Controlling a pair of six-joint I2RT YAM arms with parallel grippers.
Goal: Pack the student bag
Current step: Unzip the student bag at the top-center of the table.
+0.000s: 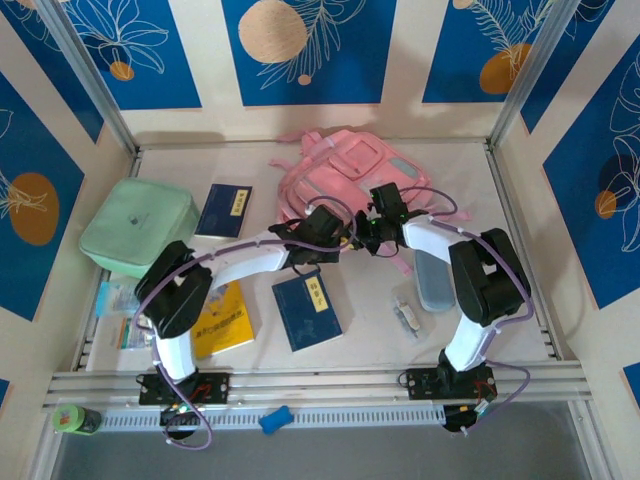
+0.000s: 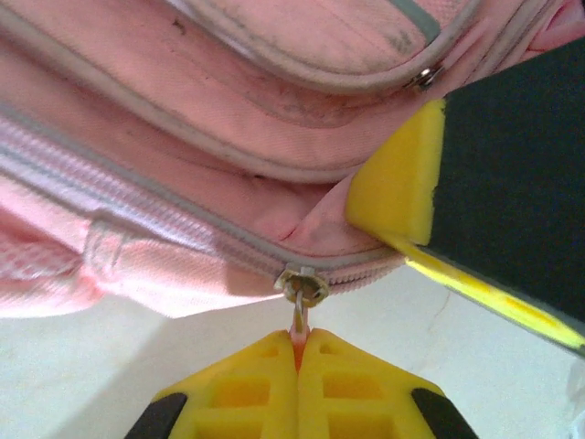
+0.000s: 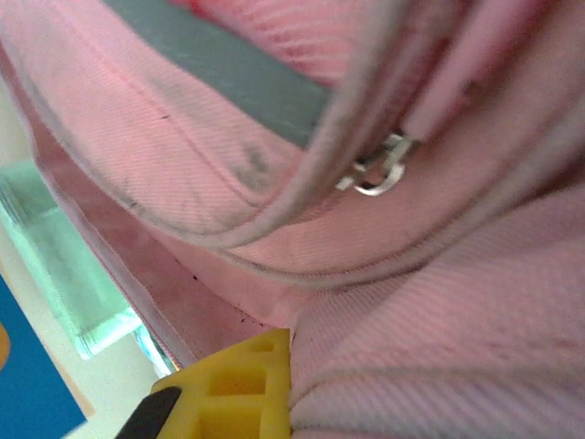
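Observation:
The student bag (image 1: pixel 345 165), a pink backpack, lies at the back middle of the table, and both arms reach to its near edge. In the left wrist view my left gripper (image 2: pixel 299 337) is shut on the zip pull (image 2: pixel 299 318), which hangs from the metal slider (image 2: pixel 303 286) on the bag's lower zip (image 2: pixel 137 197). In the top view the left gripper (image 1: pixel 340 240) sits beside the right gripper (image 1: pixel 372 232). My right gripper (image 3: pixel 291 370) is shut on a fold of the bag's pink fabric (image 3: pixel 411 366). That fold covers one finger, and the other finger (image 3: pixel 239 384) shows yellow.
A mint green soft case (image 1: pixel 138 225) lies at the left. Two dark blue books (image 1: pixel 225 210) (image 1: pixel 307 312) and a yellow book (image 1: pixel 222 320) lie nearer the front. A grey-blue case (image 1: pixel 435 280) and a small object (image 1: pixel 406 316) lie between the arms.

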